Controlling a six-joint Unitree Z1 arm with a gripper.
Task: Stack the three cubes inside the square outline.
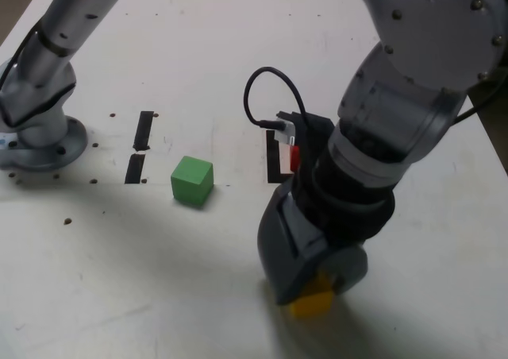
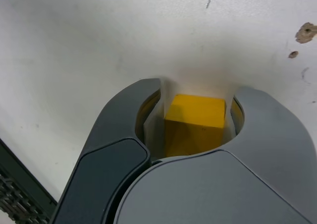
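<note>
One arm reaches down to the white surface [image 1: 159, 279] in the lower right of the exterior view, its grey gripper [image 1: 311, 294] tilted toward the bottom edge of the frame. The yellow cube [image 1: 311, 303] sits between the fingers [image 1: 279, 252], which are clenched on it; only its lower corner shows beneath them in this view. In the wrist view the same yellow cube [image 2: 194, 122] fills the gap between the two curved grey fingers [image 2: 124, 120], its top face and one side visible, with the gripper [image 2: 195, 115] pressed in on both sides. Whether the cube rests on the surface or is lifted off it cannot be told.

The green cube [image 1: 192, 180] stands alone near the middle of the exterior view, well apart from the gripper. To its left lie two short black strips [image 1: 140, 148], one above the other. A sliver of the red cube [image 1: 294, 157] shows just right of centre, mostly hidden behind the arm's wrist, beside a corner of the black square outline [image 1: 272, 159]. A black cable [image 1: 266, 97] loops above that spot.
</note>
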